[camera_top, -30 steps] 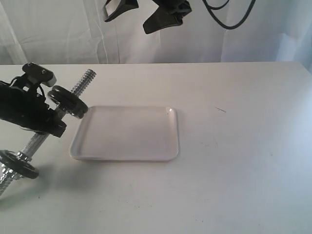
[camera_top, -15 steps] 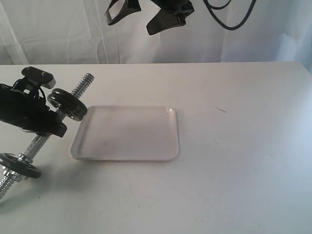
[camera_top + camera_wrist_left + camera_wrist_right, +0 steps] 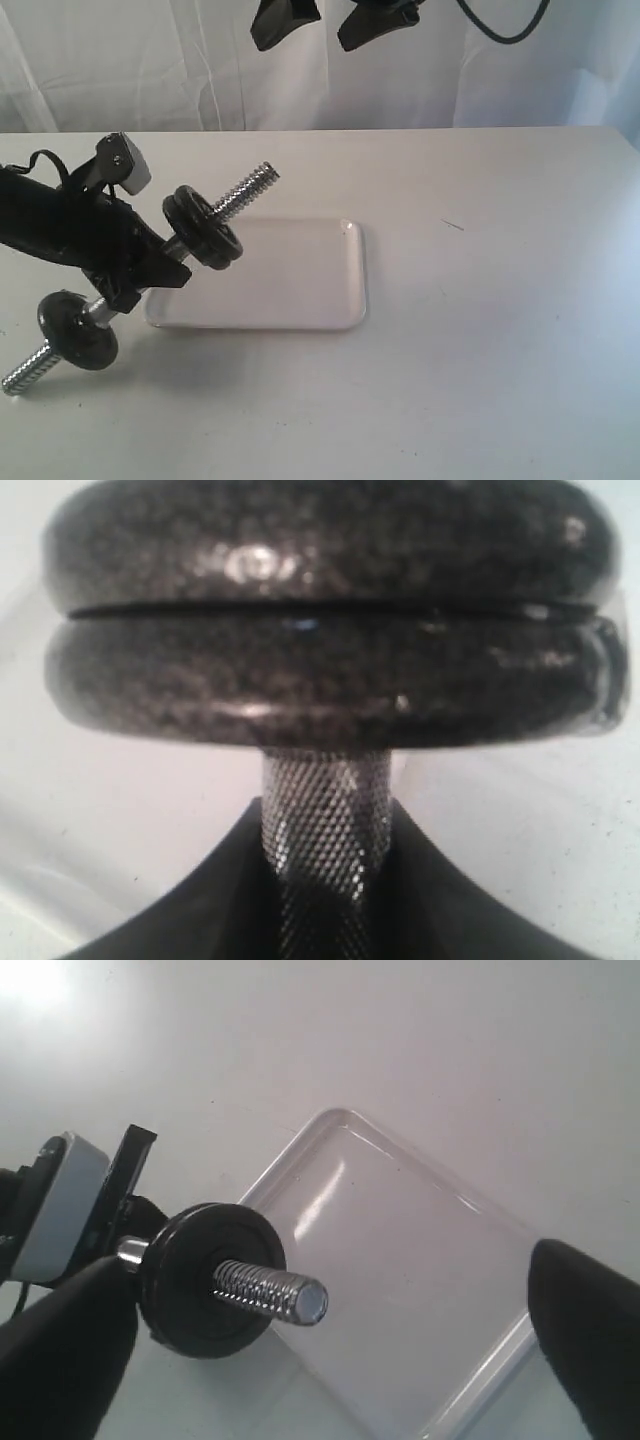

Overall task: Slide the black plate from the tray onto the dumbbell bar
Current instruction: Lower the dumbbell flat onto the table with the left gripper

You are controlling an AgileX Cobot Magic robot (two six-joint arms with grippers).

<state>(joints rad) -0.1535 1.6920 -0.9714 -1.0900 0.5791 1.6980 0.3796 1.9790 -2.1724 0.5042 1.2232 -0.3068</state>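
Note:
My left gripper [image 3: 128, 268] is shut on the knurled middle of the dumbbell bar [image 3: 245, 190] and holds it tilted above the table. Two black plates [image 3: 205, 226] sit pressed together on the bar's raised end, over the left edge of the tray [image 3: 290, 280]. A third black plate [image 3: 78, 330] sits on the lower end. In the left wrist view the stacked plates [image 3: 330, 610] fill the frame above the knurled bar [image 3: 325, 825]. The white tray holds nothing. High above the tray hangs my right gripper [image 3: 335, 22], open and empty; its fingers [image 3: 590, 1330] frame the threaded bar end [image 3: 270, 1295].
A white curtain hangs behind the white table [image 3: 500, 350]. A black cable [image 3: 500, 25] loops down by the right arm. A small dark mark [image 3: 452, 225] lies on the table right of the tray.
My left gripper has swung the bar to the right, so the stacked plates now hang over the tray's left edge. The right gripper has drifted to the right.

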